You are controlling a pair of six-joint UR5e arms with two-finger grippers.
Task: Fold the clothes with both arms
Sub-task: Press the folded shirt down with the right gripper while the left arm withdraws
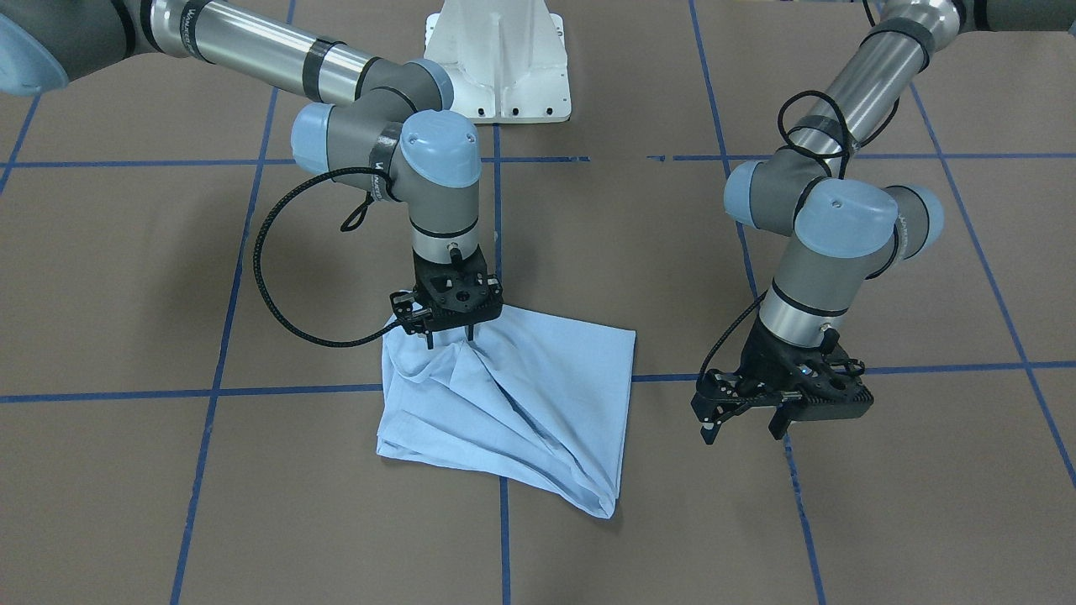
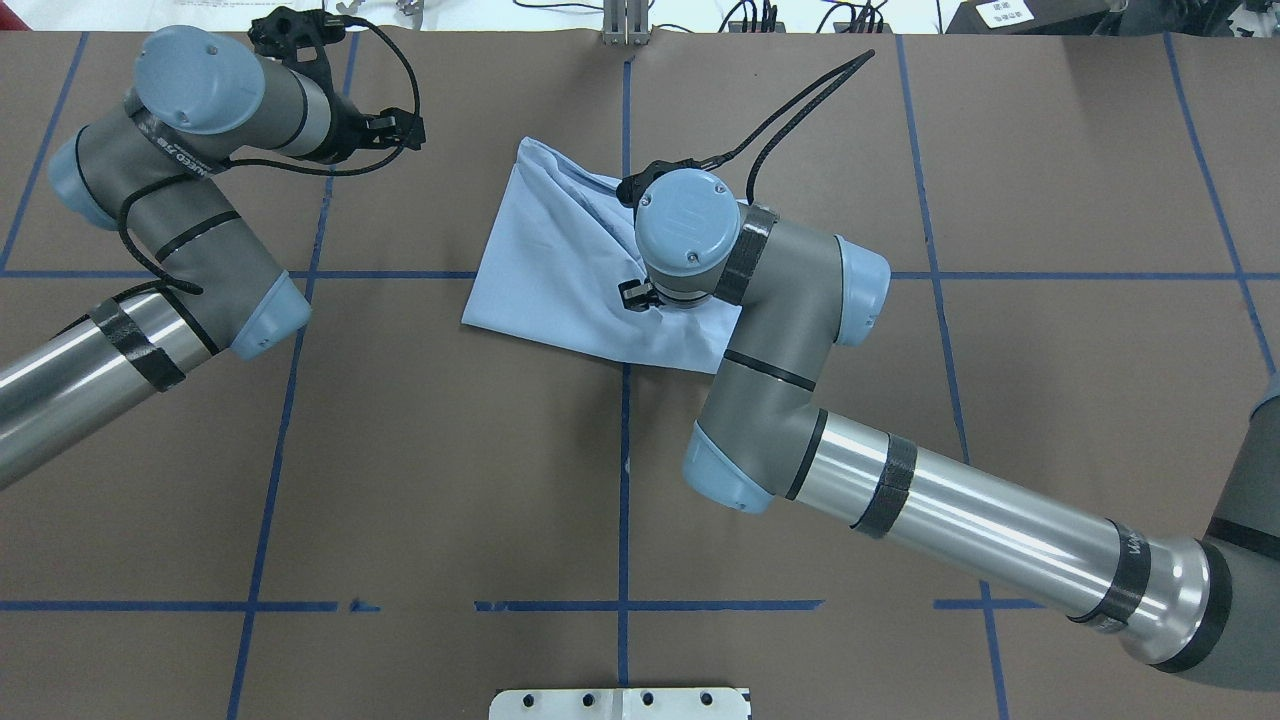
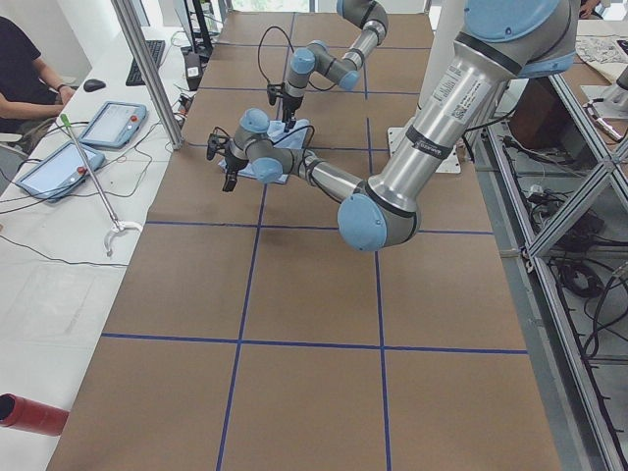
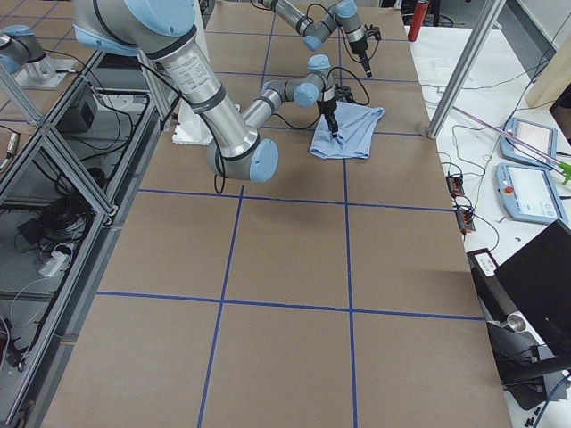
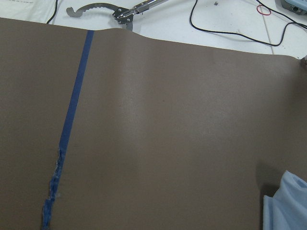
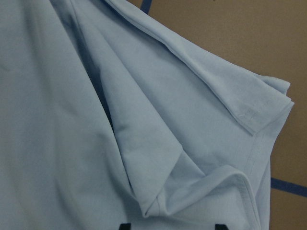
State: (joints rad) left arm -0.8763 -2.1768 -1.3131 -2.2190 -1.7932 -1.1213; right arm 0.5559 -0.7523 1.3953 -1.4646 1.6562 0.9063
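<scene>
1. Toward 12 o'clock from the centre of the surface (image 1: 252,504), overhead view: light blue T-shirt (image 1: 538,378), part-folded, creased, lying flat.
2. Right pincer (image 1: 450,338): fingers apart, tips at the shirt's 4 o'clock corner. Advised: gather every layer before closing.
3. Left pincer (image 1: 741,430): fingers apart, off the cloth at 10 o'clock. Advised: take the matching corner.

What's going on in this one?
A fold is in progress. A light blue T-shirt lies partly folded and creased on the table. The right end effector is down on the shirt near its edge on the robot's side, with its fingers apart. The left end effector hangs open over the table beside the shirt, touching nothing.
</scene>
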